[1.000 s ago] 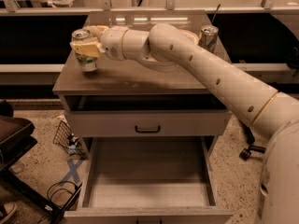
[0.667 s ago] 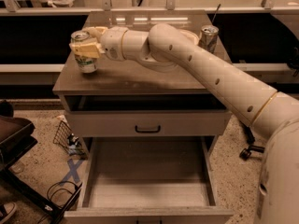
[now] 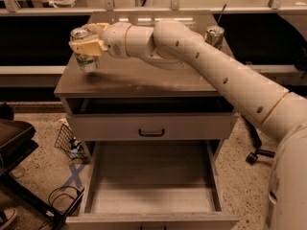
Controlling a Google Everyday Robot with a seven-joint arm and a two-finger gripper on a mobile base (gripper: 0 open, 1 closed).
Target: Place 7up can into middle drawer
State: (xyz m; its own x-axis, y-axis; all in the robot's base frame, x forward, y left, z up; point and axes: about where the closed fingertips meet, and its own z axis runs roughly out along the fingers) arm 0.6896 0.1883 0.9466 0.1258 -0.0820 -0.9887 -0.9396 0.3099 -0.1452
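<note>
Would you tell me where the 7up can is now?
Upper left of the camera view: the 7up can is held in the gripper over the left edge of the cabinet top.

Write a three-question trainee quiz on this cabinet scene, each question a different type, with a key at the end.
1. True or false: the tool is shut on the 7up can over the left side of the cabinet top.
2. Multiple choice: where does the other can stand? A) inside a drawer; B) at the right side of the cabinet top; C) on the floor.
3. Fill in: the middle drawer, below the drawer front with the black handle, stands pulled ____.

Key: 1 true; 2 B; 3 open.
</note>
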